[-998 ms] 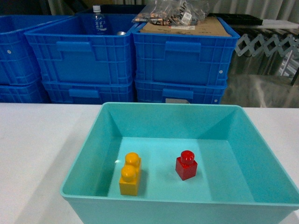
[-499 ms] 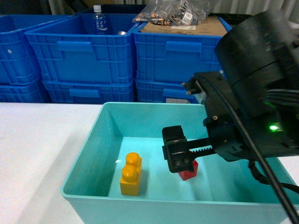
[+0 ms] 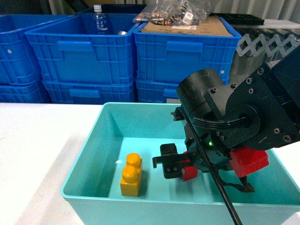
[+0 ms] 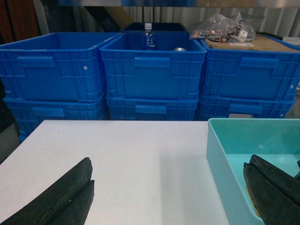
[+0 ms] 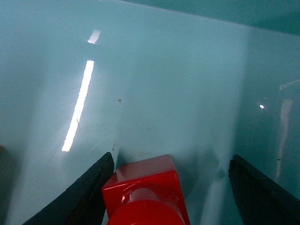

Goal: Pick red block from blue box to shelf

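The red block stands on the floor of the blue box, stud up. My right gripper is open around it. The left finger touches or nearly touches the block, and a wide gap separates the block from the right finger. In the head view the right gripper is low inside the box and covers most of the red block. My left gripper hangs open over the white table, with nothing in it, beside the blue box. Of the shelf only a shiny steel patch shows at the back right.
A yellow-orange two-stud brick lies in the box, left of the gripper. Stacked dark blue crates line the back, holding a bottle, cardboard and a bag of parts. The white table extends to the left.
The right arm has come into view from the right and dropped lower into the box. Its open fingers now straddle the red block, which has stayed put.
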Motion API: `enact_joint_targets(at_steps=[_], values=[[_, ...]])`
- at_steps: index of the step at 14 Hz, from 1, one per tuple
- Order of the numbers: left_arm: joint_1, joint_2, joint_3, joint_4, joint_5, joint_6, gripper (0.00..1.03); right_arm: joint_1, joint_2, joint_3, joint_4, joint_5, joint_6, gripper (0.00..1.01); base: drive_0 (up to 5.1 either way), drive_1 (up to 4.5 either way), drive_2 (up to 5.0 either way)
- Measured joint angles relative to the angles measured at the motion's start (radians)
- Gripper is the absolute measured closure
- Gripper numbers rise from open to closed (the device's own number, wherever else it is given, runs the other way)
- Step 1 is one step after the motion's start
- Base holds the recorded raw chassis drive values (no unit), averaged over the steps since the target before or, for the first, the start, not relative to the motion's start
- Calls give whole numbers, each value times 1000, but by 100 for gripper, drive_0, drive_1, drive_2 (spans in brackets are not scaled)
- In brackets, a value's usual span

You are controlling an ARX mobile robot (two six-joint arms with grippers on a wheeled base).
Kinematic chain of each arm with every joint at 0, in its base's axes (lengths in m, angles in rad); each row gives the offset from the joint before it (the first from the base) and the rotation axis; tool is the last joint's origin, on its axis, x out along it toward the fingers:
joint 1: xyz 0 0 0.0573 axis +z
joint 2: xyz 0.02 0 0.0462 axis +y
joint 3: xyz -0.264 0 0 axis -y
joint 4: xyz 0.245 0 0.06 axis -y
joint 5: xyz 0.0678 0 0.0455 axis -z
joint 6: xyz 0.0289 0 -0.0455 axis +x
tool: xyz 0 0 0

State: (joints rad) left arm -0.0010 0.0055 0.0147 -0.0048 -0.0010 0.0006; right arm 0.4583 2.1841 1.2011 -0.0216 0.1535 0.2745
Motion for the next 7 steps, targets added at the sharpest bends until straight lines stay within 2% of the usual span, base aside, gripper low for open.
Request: enact_joint_targets(at_steps=[2, 3, 5, 6, 7], values=[[0, 0, 0, 0, 0, 0, 5, 12, 3, 8, 7, -10, 22, 58, 0, 0, 0], [0, 0, 0, 0, 0, 0, 5, 13, -1, 3, 22, -19, 27, 68, 0, 0, 0], [0, 0, 0, 0, 0, 0, 5, 5, -99, -83, 87, -37, 46, 72, 0, 0, 0], [0, 0, 0, 0, 0, 0, 5, -9, -207, -162, 162, -27, 44, 73, 0, 0, 0], [0, 0, 0, 0, 0, 0, 5, -27, -356, -270, 291, -2, 22, 73, 0, 0, 0]])
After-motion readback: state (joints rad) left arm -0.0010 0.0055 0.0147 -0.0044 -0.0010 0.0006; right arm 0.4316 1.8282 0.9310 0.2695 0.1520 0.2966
